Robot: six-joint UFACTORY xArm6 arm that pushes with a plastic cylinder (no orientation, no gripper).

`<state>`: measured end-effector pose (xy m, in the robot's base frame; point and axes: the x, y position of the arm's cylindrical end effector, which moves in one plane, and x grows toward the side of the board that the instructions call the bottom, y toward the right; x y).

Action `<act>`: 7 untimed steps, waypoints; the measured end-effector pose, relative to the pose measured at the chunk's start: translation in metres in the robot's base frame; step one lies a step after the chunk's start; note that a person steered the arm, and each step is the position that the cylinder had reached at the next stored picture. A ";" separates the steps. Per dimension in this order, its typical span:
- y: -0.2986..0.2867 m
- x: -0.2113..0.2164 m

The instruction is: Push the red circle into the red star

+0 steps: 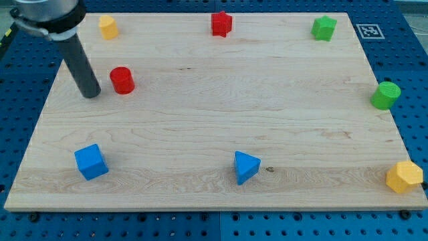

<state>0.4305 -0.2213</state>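
The red circle is a short red cylinder standing on the wooden board at the upper left. The red star sits at the view's top, near the middle of the board's far edge. My tip rests on the board just left of the red circle, slightly lower in the view, with a small gap between them. The dark rod rises from it to the top left corner.
A yellow block sits at the top left. A green block is at the top right, a green cylinder at the right edge. A yellow block is at the bottom right. A blue cube and blue triangle lie along the bottom.
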 end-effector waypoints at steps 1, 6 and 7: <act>0.033 -0.019; 0.103 -0.075; 0.111 -0.116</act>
<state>0.3143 -0.1108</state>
